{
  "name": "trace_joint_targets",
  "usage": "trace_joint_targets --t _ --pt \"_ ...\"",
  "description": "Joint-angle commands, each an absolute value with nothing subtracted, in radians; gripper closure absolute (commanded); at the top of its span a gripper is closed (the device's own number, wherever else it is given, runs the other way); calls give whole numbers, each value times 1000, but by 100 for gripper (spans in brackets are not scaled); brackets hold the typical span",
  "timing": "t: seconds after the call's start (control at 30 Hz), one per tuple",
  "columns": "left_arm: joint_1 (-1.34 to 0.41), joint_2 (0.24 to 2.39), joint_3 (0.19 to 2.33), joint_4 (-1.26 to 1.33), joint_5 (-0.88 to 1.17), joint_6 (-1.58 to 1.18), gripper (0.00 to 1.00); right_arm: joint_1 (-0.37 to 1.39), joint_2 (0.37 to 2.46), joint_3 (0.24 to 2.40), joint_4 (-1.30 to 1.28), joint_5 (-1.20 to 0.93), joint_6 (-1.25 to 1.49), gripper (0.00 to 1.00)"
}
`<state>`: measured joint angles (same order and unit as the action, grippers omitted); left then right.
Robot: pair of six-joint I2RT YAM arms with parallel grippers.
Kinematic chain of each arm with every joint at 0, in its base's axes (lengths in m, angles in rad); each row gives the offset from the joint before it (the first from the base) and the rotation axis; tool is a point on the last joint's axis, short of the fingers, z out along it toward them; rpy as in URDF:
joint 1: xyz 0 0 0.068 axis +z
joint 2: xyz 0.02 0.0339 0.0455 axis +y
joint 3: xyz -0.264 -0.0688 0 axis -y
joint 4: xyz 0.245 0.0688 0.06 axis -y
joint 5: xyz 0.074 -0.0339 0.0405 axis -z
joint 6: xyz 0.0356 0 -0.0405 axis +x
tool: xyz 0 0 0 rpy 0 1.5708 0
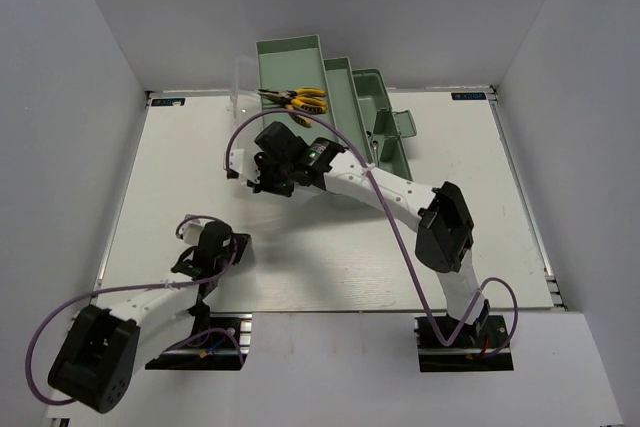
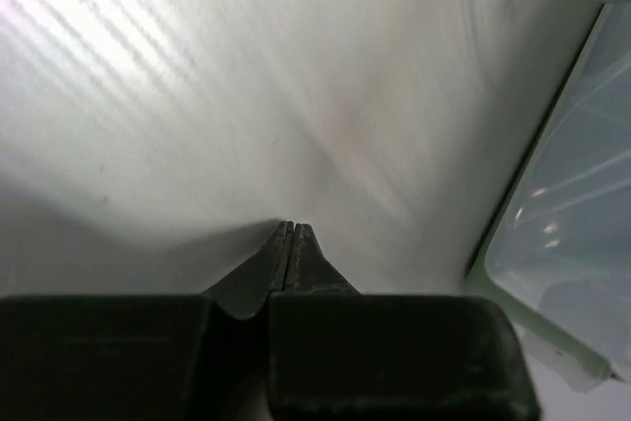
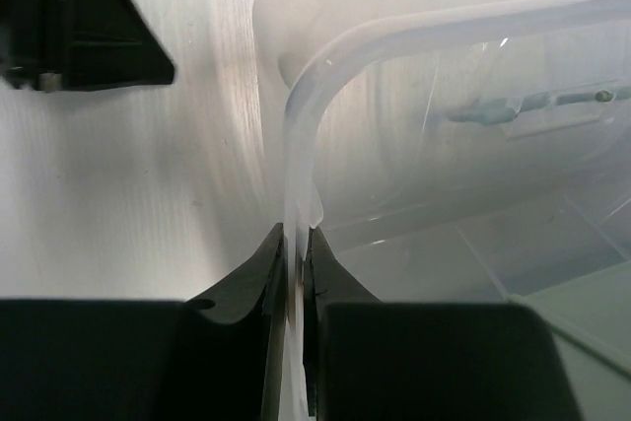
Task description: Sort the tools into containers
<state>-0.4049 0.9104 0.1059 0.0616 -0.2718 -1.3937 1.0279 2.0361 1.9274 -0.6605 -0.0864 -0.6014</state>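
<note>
Lid [image 3: 292, 135] edge is pinched by right fingers [image 3: 246, 288], prob. to keep toolbox [image 1: 290, 62] open for sorting; left fingers [image 2: 258, 268] are closed together, holding nothing.

Layout of the workspace. The toolbox [image 1: 350, 97] stands on the table [image 1: 480, 197] at its far edge, near the centre, with its trays stepping off to the right and towards the near side. The pliers [image 1: 300, 100] lie in the left part of the toolbox. The lid [image 3: 444, 96] stands out to the left of the toolbox. The right gripper [image 3: 296, 239] sits just in front of the pliers, with the lid's edge between its fingers. The left gripper [image 2: 293, 229] lies over the near left of the table, well apart from the toolbox, its fingertips touching each other.
</note>
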Motion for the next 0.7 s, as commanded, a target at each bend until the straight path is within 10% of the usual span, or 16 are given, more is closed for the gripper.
trace_joint_targets --t 0.0,0.67 --pt "-367 1021 138 260 -262 -1351 94 1028 1887 1953 -517 -61 -627 100" --pt "-140 1587 425 776 150 -1238 50 1023 1821 1833 -543 -109 -577 100"
